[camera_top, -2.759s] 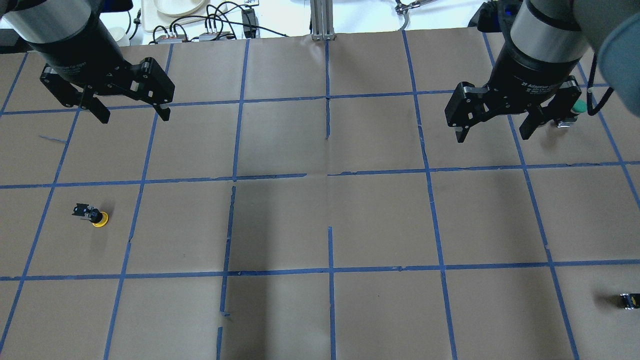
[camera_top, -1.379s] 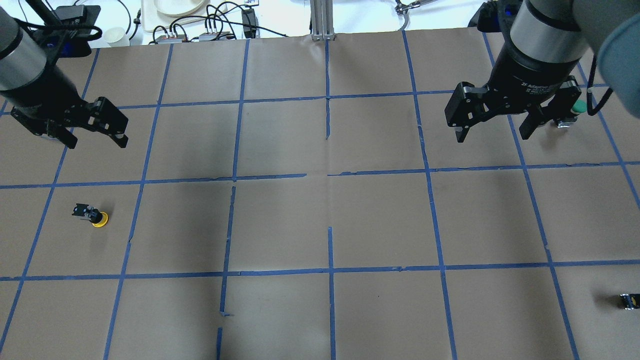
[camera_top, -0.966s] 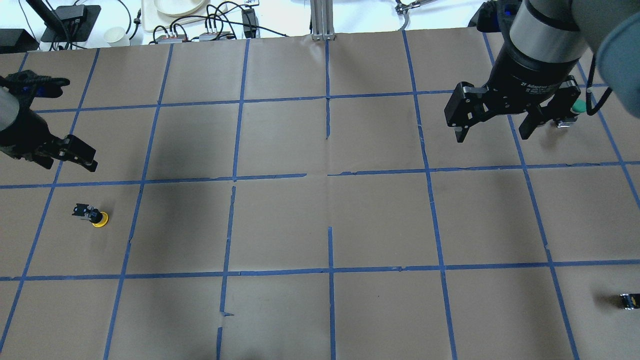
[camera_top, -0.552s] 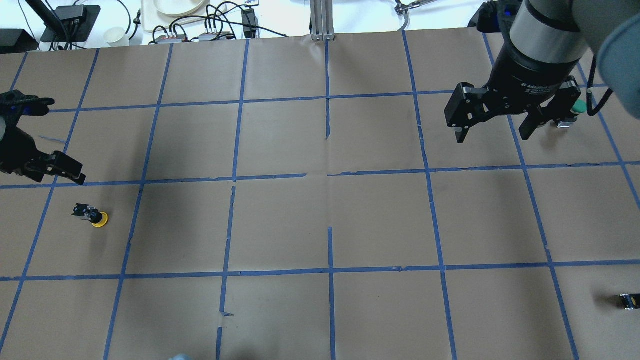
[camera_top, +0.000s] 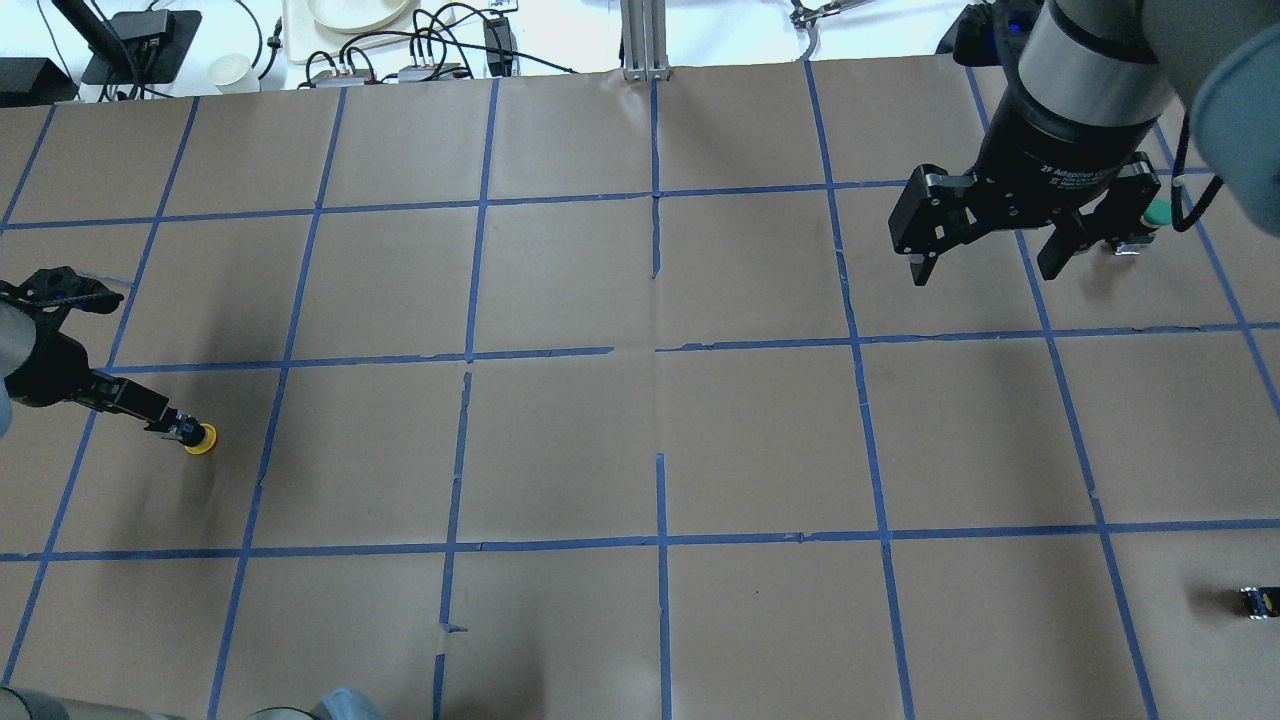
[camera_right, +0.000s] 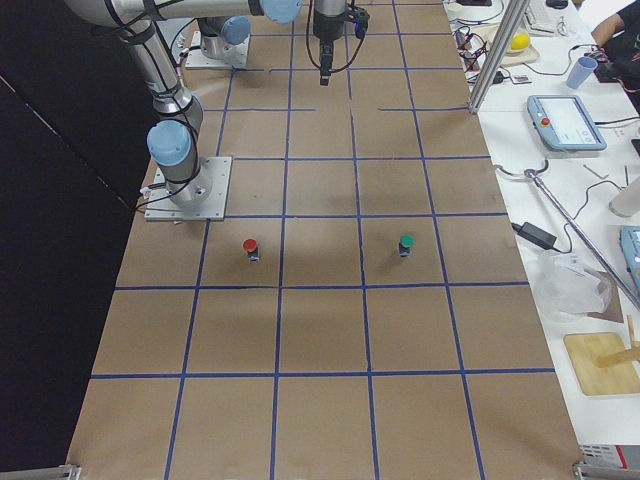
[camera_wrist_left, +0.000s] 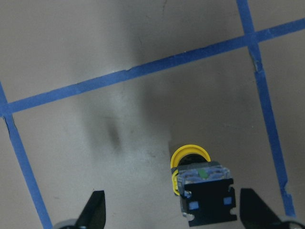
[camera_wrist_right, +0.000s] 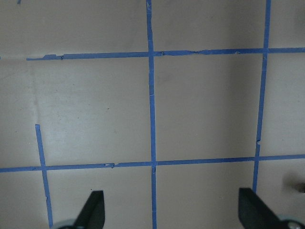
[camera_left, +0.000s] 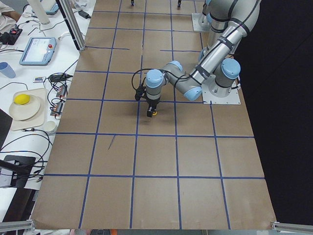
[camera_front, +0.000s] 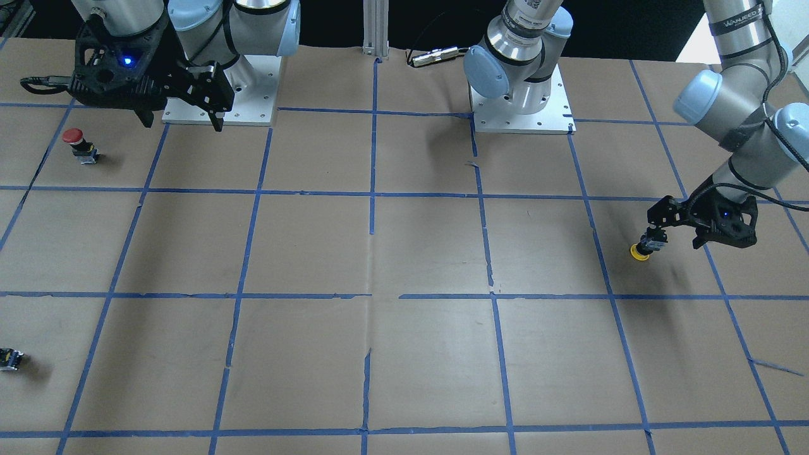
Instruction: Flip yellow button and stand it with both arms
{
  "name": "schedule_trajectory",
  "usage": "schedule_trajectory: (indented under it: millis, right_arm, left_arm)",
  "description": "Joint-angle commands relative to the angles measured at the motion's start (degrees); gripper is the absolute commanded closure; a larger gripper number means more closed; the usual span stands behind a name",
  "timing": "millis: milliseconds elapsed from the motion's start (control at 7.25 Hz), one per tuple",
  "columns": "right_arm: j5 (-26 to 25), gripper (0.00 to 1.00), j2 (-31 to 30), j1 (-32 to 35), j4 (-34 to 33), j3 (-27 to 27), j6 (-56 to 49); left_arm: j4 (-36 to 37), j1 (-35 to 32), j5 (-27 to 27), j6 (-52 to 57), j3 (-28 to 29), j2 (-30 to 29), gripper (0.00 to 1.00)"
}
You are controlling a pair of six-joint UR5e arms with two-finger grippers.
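Note:
The yellow button lies tipped over on the brown paper at the left, its yellow cap pointing away from the wrist and its black-and-grey block nearer the camera. It also shows in the front view and the left side view. My left gripper is low over it and open. In the left wrist view its fingers stand either side of the block, which lies nearer the right finger, with no touch visible. My right gripper hangs open and empty at the back right.
A green-capped button stands behind the right gripper. A red-capped button stands near the robot's right base. Only its black block shows at the front right of the top view. Blue tape lines grid the paper; cables and a plate lie beyond the far edge.
My left arm has swung from the back left toward the table's left edge and come down, so its open fingers now bracket the yellow button. The right arm and the button have not moved.

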Motion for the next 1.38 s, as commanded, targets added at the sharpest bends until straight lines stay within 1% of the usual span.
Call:
schedule_trajectory:
  millis: [0,414,828,966,1241]
  right_arm:
    - [0.0,0.0,0.1,-0.2,0.1,0.0,0.0]
    - [0.0,0.0,0.0,-0.2,0.3,0.1,0.0]
    - [0.0,0.0,0.0,-0.2,0.4,0.1,0.0]
    - [0.0,0.0,0.0,-0.3,0.2,0.1,0.0]
    - [0.0,0.0,0.3,-0.3,0.2,0.2,0.0]
  left_arm:
    - [2.3,-0.3,-1.1,-0.9,-2.2,0.3,0.01]
    - [3.0,-0.3,-0.9,-3.6,-2.3,0.3,0.02]
    - [2.9,-0.4,-1.0,-3.9,-2.5,0.2,0.02]
    - [3.0,-0.4,-0.7,-3.6,-2.6,0.2,0.06]
    - [3.0,-0.4,-0.8,-4.0,-2.6,-0.1,0.07]
